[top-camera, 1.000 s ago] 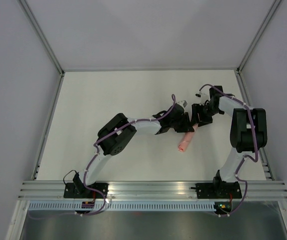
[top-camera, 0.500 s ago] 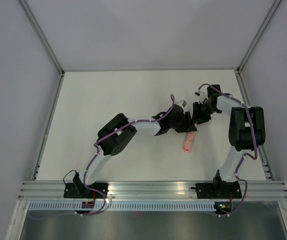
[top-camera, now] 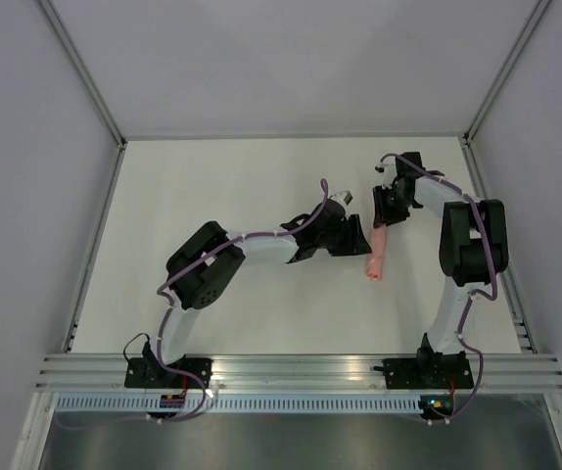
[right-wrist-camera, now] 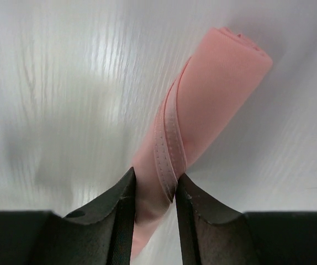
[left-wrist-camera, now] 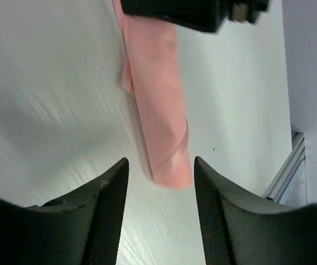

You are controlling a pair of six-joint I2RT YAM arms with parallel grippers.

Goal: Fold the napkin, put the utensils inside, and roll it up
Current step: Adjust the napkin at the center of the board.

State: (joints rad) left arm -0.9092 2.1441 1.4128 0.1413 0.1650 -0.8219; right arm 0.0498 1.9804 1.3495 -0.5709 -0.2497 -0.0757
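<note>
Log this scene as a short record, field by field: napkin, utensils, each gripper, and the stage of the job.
napkin: rolled into a tube, lying on the table
utensils: none visible; cannot tell if they are inside the roll
right gripper: shut on the far end of the napkin
left gripper: open, beside the roll, holding nothing
stage: roll looks finished, one end not yet released

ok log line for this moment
napkin: rolled, lying on table | right gripper: pinching its far end | left gripper: open, facing the roll's near end
</note>
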